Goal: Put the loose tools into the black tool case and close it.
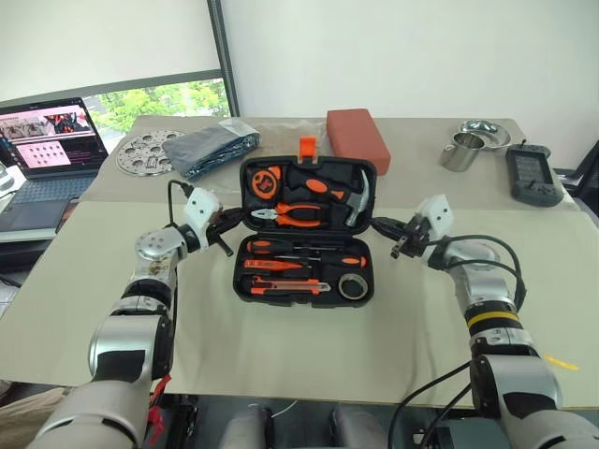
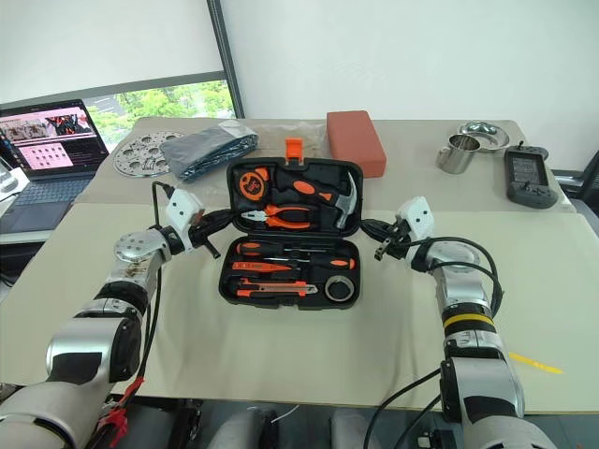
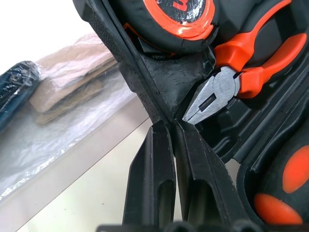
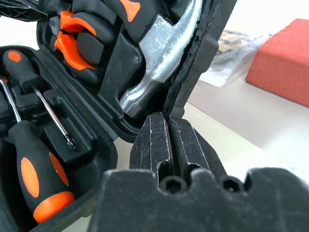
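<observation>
Red-orange block [image 1: 357,138] behind black tool case [image 1: 306,229], metal cups [image 1: 461,151]

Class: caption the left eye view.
Both shut pincers, left and right, flank the open black tool case.

Matt, grainy black plastic is seen on the tool case [image 1: 307,229]. Beside the right tool [image 4: 168,145], whose black fingers [image 4: 150,145] look scuffed, the hammer [image 4: 161,53] head shows brushed, scratched steel. The worktop [image 1: 281,346] appears smooth and matt beige.
</observation>
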Controlling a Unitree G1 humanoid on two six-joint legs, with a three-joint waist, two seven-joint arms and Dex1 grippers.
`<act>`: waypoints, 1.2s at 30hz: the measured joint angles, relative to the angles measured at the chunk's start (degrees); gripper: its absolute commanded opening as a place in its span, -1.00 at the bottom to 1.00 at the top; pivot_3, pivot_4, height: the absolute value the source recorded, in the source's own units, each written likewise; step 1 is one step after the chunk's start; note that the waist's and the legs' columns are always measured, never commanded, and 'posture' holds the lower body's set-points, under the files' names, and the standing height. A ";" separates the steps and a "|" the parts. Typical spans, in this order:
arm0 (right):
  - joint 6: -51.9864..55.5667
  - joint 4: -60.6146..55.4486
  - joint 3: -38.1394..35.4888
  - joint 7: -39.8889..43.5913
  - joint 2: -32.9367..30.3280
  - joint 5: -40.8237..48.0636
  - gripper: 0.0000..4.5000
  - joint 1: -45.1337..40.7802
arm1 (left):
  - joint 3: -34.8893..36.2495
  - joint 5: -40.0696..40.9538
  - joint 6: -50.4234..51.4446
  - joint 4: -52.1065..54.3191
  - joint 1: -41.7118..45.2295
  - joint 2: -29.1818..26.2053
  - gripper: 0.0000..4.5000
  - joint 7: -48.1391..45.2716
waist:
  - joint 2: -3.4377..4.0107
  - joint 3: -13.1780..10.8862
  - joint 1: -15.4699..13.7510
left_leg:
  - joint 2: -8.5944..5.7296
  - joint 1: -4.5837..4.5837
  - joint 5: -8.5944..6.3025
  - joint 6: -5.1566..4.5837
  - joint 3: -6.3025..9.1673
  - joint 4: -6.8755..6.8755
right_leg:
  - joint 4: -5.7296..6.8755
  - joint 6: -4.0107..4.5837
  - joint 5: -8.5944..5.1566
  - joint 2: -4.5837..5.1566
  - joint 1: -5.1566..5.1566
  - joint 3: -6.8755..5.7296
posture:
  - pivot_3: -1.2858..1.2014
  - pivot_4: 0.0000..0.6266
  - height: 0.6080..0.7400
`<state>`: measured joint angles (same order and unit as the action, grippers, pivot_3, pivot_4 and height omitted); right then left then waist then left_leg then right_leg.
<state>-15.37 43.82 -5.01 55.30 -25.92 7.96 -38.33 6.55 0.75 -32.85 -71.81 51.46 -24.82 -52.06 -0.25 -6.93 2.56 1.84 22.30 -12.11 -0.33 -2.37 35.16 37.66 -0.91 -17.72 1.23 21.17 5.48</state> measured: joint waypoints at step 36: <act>-45.83 10.14 11.46 -14.88 -19.12 -14.14 0.18 12.90 | -34.56 -76.62 -38.97 23.78 -11.93 -34.38 -0.31 88.14 | -1.66 -0.69 0.06 | 1.01 -2.18 -0.32 -0.22 -2.60 -0.91 | -1.49 0.01 -0.03 1.91 -1.87 -0.50 | 0.03 -0.52 1.00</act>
<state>-61.20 53.96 6.45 40.42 -45.04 -6.17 -25.43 -28.02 -75.86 -71.81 -48.04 39.53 -59.20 36.08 -1.91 -7.62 2.62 2.84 20.12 -12.43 -0.55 -4.98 34.25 36.17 -0.90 -17.75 3.14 19.31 4.97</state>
